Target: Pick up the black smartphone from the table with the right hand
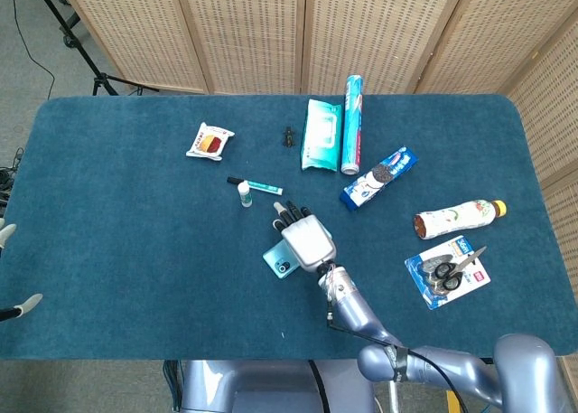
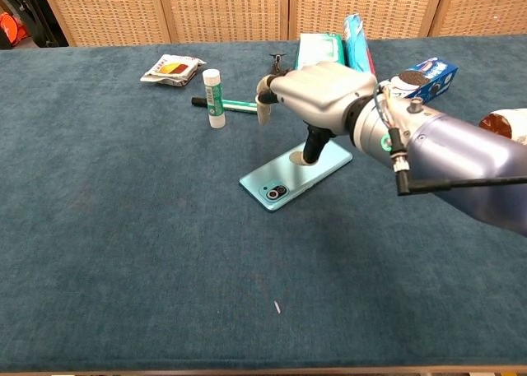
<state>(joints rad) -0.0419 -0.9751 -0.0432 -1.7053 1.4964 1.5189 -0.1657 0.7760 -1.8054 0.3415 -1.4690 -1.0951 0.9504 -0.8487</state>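
Note:
The smartphone (image 2: 295, 176) lies flat with its teal back and camera facing up, near the table's middle, and also shows in the head view (image 1: 278, 261). My right hand (image 2: 321, 88) hovers just above it. The thumb tip touches the phone's back, while the fingers (image 2: 264, 106) stretch out toward the far left, not around the phone. The phone rests fully on the cloth. From the head view my right hand (image 1: 305, 237) covers the phone's right part. Only fingertips of my left hand (image 1: 7, 236) show, spread apart at the left edge.
A glue stick (image 2: 213, 98) and a green marker (image 2: 235, 105) lie just left of the fingers. Behind the hand are a wipes pack (image 1: 321, 135), a tube (image 1: 352, 124) and a cookie box (image 1: 377, 177). A bottle (image 1: 459, 218) and packaged scissors (image 1: 447, 271) are at the right.

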